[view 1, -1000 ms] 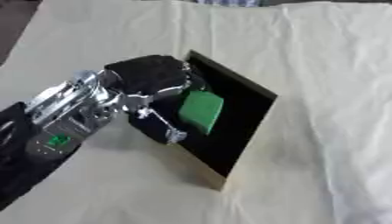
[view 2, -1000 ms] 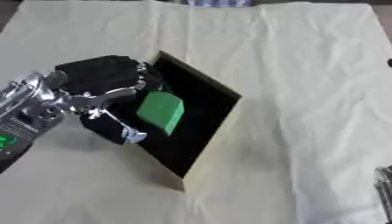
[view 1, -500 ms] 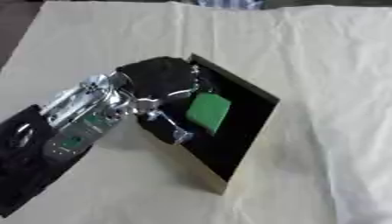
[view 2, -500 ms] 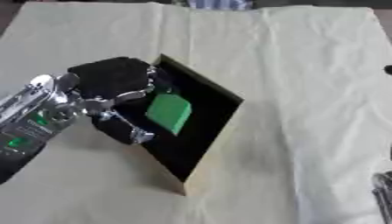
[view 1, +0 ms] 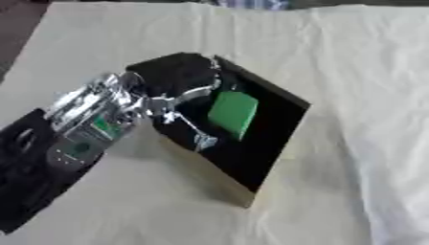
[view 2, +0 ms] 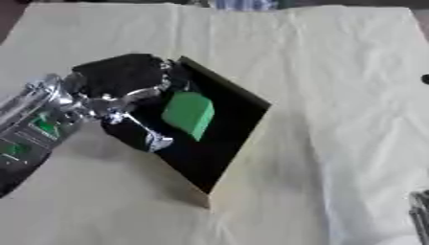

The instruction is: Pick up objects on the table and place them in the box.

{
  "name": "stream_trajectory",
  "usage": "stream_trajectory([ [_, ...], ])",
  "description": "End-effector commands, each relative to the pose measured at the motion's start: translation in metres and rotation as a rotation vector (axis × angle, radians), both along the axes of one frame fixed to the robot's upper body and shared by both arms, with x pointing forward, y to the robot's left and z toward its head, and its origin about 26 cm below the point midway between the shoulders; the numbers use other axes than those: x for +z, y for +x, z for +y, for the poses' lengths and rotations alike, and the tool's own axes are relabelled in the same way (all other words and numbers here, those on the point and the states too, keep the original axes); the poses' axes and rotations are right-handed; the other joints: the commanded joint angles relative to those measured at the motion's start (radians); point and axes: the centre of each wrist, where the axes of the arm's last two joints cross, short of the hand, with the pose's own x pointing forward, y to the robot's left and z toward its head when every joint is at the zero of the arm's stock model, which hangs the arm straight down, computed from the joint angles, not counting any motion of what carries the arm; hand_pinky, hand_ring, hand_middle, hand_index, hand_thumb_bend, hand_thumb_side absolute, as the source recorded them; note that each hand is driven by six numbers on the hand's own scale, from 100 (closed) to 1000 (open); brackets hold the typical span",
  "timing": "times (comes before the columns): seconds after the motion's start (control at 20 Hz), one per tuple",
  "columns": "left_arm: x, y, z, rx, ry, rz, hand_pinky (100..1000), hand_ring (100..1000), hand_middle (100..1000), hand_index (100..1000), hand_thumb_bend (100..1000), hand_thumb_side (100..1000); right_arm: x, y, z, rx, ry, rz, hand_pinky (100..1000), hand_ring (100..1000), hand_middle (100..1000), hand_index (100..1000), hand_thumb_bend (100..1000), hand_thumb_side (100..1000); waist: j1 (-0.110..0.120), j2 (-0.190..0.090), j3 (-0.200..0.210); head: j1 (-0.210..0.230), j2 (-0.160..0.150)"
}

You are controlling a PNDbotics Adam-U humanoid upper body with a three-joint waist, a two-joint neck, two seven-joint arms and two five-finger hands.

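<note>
The left hand (view 1: pixel 172 81) is reaching a little deeper over the black box (view 1: pixel 272 139), its fingers (view 1: pixel 197 139) curling around a green block (view 1: pixel 232 113) above the cloth-covered desk (view 1: pixel 352 62).

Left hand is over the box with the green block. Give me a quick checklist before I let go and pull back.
1. Green block is over the box's black interior, inside its walls: ok.
2. Block resting on the box floor rather than hanging in the hand: cannot tell.
3. Left hand holds the block: cannot tell; the fingers sit at the block's left edge, but contact is blurred.
4. Retreat path toward the lower left over the cream cloth: ok, nothing lies there.
5. Right hand clear of the box: ok, only at the right eye view's lower right edge.
6. More objects left on the cloth: none visible.
</note>
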Motion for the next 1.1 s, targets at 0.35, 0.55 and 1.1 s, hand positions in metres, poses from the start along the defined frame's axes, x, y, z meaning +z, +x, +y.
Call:
stream_trajectory([
  [0.35, 0.008, 0.016, 0.002, 0.035, -0.030, 0.077, 516, 553, 536, 652, 100, 233, 0.010, -0.001, -0.002, -0.002, -0.020, -0.027, 588, 692, 574, 719, 100, 875, -0.005, -0.018, -0.006, -0.071, 0.013],
  [0.55, 0.007, 0.022, -0.007, 0.036, 0.018, 0.041, 528, 556, 539, 653, 100, 217, 0.010, 0.000, 0.000, 0.009, -0.016, -0.025, 587, 691, 573, 718, 100, 877, -0.007, -0.013, -0.005, -0.106, -0.023],
  [1.1, 0.051, 0.004, -0.012, -0.019, 0.042, -0.128, 562, 570, 551, 660, 100, 189, 0.010, 0.000, -0.002, -0.001, -0.028, -0.024, 589, 692, 573, 718, 100, 879, 0.010, -0.014, 0.006, -0.151, -0.017],
])
